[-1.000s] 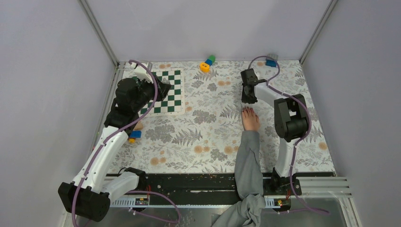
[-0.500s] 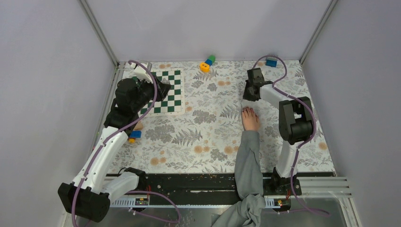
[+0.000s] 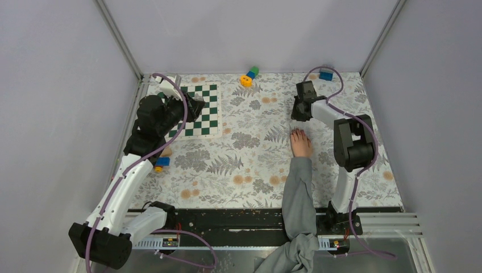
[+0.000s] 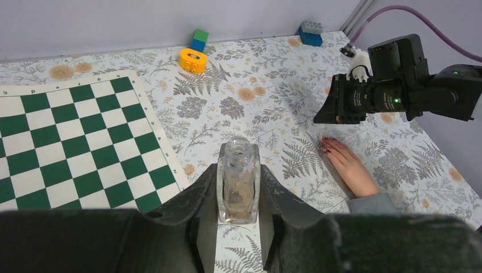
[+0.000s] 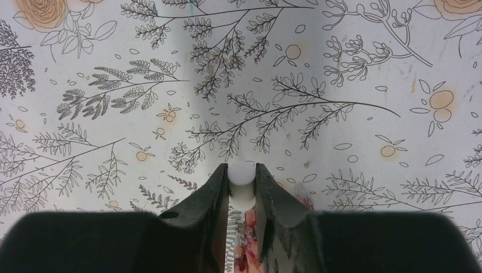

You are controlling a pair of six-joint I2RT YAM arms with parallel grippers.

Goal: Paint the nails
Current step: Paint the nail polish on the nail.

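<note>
A bare hand (image 3: 300,144) in a grey sleeve lies flat on the floral cloth, its nails (image 3: 296,132) dark red and pointing away from me. In the left wrist view the hand (image 4: 350,169) lies at the right, its nails (image 4: 327,147) just below my right gripper (image 4: 328,114). My left gripper (image 4: 239,170) is shut on an uncapped clear glass bottle (image 4: 239,187), held upright over the chessboard's edge. My right gripper (image 5: 241,170) is shut on a white round cap (image 5: 241,174), just beyond the fingertips. A red-smeared fingertip (image 5: 305,200) shows under its jaws.
A green and white chessboard (image 3: 200,111) lies at the far left under my left gripper (image 3: 195,107). A yellow block with a blue-green one (image 3: 248,75) and a blue block (image 3: 325,74) sit at the far edge. A small orange-blue block (image 3: 161,162) lies beside the left arm.
My right gripper moved away from the hand toward the far edge, then held still. The left gripper with the bottle barely shifted. The hand stayed put.
</note>
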